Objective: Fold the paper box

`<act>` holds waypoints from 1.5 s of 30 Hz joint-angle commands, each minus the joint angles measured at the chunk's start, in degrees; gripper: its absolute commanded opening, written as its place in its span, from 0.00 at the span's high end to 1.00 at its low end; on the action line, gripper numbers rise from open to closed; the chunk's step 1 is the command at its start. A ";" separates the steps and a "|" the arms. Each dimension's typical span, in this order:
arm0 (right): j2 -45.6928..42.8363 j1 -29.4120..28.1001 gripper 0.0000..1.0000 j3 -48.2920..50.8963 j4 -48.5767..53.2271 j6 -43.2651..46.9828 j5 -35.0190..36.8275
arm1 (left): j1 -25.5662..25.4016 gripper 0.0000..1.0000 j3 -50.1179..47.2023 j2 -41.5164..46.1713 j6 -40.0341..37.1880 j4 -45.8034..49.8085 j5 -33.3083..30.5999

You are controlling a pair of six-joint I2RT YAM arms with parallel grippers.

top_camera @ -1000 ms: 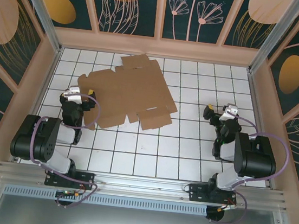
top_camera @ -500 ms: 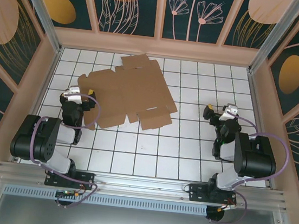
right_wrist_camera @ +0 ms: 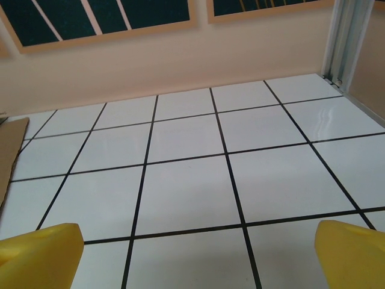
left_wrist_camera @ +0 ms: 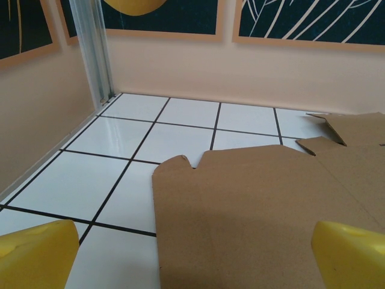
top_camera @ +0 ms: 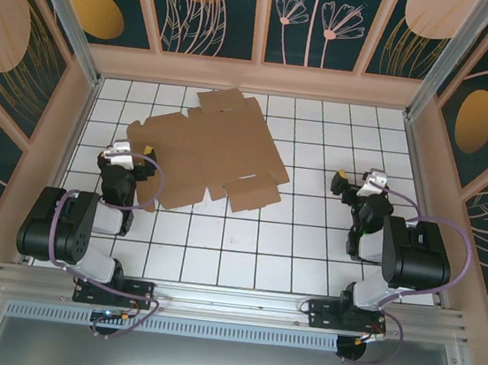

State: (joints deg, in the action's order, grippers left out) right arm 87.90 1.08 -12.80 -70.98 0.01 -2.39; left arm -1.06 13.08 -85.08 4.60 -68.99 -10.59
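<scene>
One paper box (top_camera: 208, 147), a single flat sheet of brown cardboard; one white tiled table (top_camera: 307, 253); two black arms, the left arm (top_camera: 59, 227) and the right arm (top_camera: 413, 252); two grippers, the left gripper (top_camera: 128, 154) and the right gripper (top_camera: 357, 184); two yellow fingertips (left_wrist_camera: 36, 253) in the left wrist view and two more in the right wrist view, four in all.

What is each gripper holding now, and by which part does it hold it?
Nothing is held. The left gripper and the right gripper are both open and empty; the paper box lies flat on the table.
</scene>
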 commanded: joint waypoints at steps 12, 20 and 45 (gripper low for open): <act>-25.15 -34.32 0.01 -29.14 46.28 0.18 15.41 | -14.53 0.01 26.36 30.20 11.55 58.60 2.62; -25.54 -19.47 0.01 -39.04 68.72 -29.12 -14.07 | -19.08 0.01 45.20 22.45 28.76 97.45 -2.48; 11.19 -22.50 0.12 -46.27 80.37 -21.41 -25.31 | -19.69 1.00 27.41 -4.58 46.78 57.57 24.05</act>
State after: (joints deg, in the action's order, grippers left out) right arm 96.27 -21.12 -57.10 7.38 -22.83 -22.57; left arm -20.64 40.27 -88.12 49.04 -6.96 11.94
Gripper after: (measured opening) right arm 0.877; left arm 0.052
